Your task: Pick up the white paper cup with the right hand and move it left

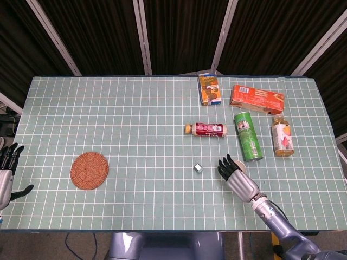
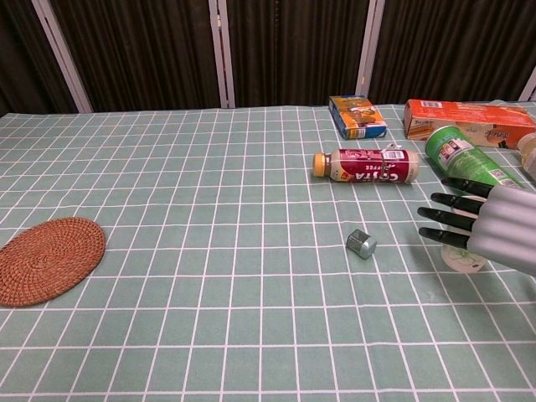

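Observation:
The white paper cup [image 2: 463, 259] stands near the table's right front. Only its lower part shows in the chest view, and just a sliver of its rim [image 1: 243, 165] shows in the head view. My right hand [image 2: 490, 230] is in front of the cup and covers most of it, fingers stretched out and apart, pointing left. In the head view the right hand [image 1: 237, 176] lies over the cup's near side. I see no finger wrapped around the cup. My left hand [image 1: 5, 174] hangs at the far left table edge, fingers spread and holding nothing.
A small metal cap [image 2: 361, 244] lies just left of the right hand. Behind are a lying coffee bottle [image 2: 365, 165], a green chips can [image 2: 469, 159], a juice bottle [image 1: 282, 136], an orange box [image 1: 257, 99] and a carton [image 1: 209, 89]. A woven coaster [image 1: 89, 170] sits far left.

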Available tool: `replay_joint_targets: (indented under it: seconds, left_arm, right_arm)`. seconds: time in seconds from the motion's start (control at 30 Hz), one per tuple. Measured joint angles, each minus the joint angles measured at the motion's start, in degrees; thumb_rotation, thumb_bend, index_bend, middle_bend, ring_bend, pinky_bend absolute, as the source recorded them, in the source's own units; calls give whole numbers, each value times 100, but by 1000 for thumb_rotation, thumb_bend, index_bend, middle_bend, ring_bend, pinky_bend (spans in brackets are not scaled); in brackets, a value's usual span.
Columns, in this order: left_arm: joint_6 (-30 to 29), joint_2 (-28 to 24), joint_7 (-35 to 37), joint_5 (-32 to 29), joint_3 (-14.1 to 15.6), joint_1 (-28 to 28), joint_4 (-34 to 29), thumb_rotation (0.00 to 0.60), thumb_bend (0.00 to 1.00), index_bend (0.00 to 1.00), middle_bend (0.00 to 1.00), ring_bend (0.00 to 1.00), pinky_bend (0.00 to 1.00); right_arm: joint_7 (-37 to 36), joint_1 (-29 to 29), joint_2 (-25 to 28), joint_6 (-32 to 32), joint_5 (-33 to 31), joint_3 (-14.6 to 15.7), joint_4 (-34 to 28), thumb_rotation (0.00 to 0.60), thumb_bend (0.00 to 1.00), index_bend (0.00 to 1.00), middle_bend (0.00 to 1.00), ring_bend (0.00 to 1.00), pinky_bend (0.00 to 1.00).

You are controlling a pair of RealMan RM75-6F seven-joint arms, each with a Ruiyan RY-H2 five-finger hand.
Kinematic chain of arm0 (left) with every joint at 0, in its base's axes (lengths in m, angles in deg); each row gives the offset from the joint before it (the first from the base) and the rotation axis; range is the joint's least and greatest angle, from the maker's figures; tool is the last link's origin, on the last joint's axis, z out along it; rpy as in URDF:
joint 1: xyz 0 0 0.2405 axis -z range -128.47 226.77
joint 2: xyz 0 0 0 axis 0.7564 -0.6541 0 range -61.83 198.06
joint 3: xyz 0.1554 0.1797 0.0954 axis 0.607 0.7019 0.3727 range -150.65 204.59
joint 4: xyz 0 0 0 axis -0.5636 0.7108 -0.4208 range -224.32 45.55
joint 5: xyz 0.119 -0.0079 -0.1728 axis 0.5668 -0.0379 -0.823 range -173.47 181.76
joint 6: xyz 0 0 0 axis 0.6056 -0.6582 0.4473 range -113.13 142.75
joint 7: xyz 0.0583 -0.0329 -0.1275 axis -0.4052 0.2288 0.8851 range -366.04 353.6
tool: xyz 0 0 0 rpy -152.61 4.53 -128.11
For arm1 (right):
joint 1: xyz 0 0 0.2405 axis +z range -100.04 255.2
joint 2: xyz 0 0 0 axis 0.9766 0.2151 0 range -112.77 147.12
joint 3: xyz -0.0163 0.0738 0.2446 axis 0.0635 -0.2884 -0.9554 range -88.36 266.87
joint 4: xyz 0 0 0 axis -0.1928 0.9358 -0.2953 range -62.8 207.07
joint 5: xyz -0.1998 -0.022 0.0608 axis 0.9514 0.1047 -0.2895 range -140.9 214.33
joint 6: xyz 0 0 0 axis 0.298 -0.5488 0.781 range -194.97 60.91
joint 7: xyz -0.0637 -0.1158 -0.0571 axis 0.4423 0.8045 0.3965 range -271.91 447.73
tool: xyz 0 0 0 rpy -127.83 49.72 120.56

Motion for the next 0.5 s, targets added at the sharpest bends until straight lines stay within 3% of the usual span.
replay_joint_targets:
  seconds: [0.13, 0.2, 0.27, 0.4, 0.5]
  left_arm:
    - [36, -4, 22, -32, 0, 9, 8, 600, 0, 0, 0, 0, 0]
    - [59, -7, 41, -60, -5, 14, 23, 600, 0, 0, 0, 0, 0]
    - [64, -9, 51, -67, -7, 16, 31, 600, 0, 0, 0, 0, 0]
    - [57, -8, 55, -55, -1, 15, 33, 600, 0, 0, 0, 0, 0]
    - [48, -9, 67, -49, 4, 10, 32, 600, 0, 0, 0, 0, 0]
  right_arm:
    - [-4, 28, -63, -91, 83, 74, 230, 600, 23, 109, 146, 22, 193]
    - [-111, 54, -97, -178, 194, 124, 380, 600, 92, 169, 225, 89, 319]
    - [-242, 76, -123, -259, 289, 169, 492, 600, 154, 213, 272, 143, 383]
    - [-492, 120, -168, -425, 461, 250, 653, 600, 241, 276, 350, 223, 453]
    - [-704, 151, -184, -541, 573, 291, 721, 600, 253, 289, 374, 244, 465]
